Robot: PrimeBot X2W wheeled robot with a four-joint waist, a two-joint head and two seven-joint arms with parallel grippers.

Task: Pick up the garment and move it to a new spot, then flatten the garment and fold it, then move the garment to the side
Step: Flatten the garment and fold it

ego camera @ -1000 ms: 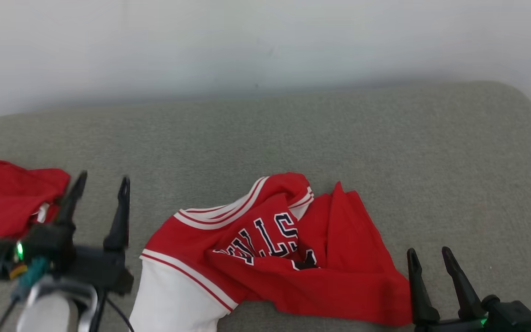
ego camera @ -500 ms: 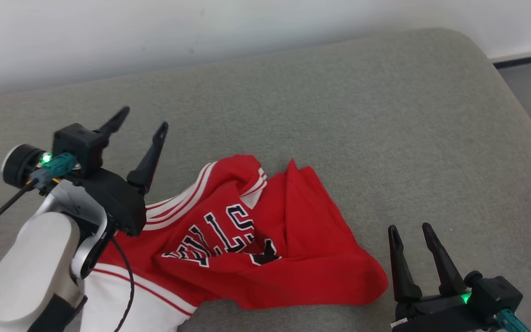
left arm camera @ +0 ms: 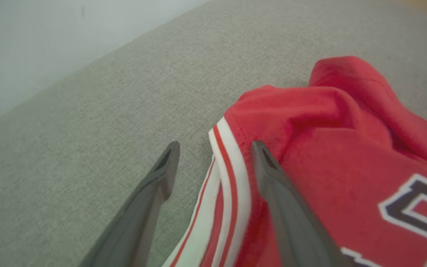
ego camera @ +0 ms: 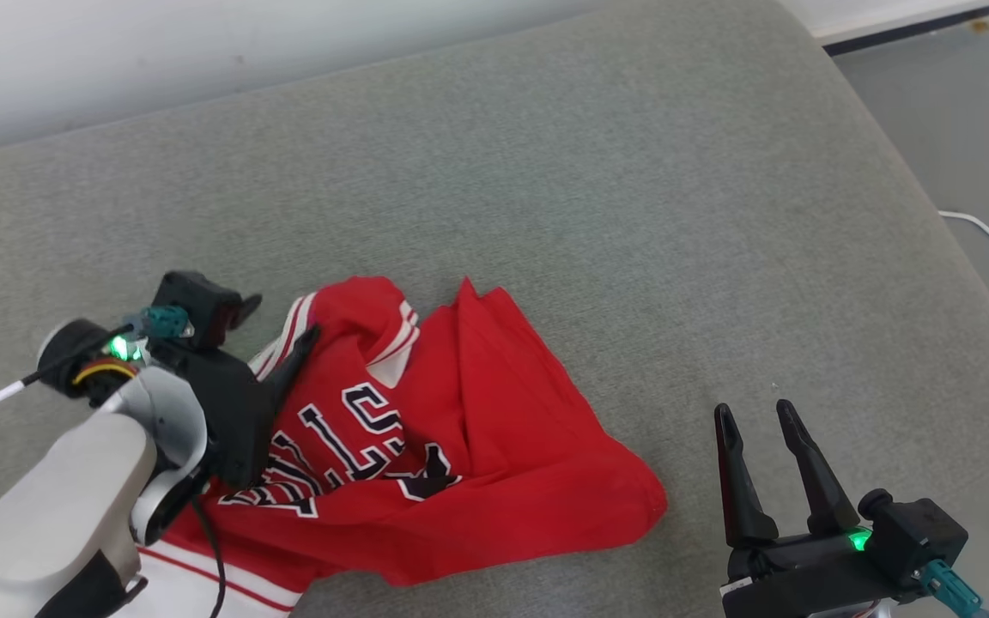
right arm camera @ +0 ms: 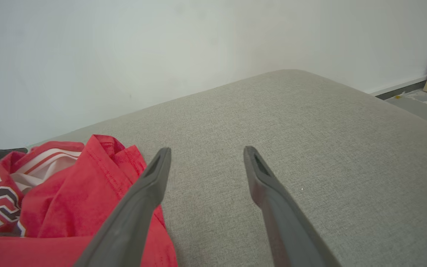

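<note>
In the head view, a red shirt with dark letters lies bunched up on a gray cushion, toward the lower left. The left gripper is at the shirt's left edge, by the white and red stripes. Its two fingers are spread apart, and one finger lies over the red cloth. The right gripper is at the lower right, over bare cushion, near the shirt's right corner but apart from it. Its fingers are spread apart too and hold nothing. A white wall runs along the top. Gray floor with a thin white cable is at the right.

In the left wrist view, the left gripper stands wide. The shirt's striped edge lies between the two fingers. One finger is over the cushion and the other is over the red cloth. It is not clear if they touch the shirt.

In the right wrist view, the right gripper is wide, with only cushion between its fingers. The shirt is at the lower left, partly behind one finger. The wall is behind.
</note>
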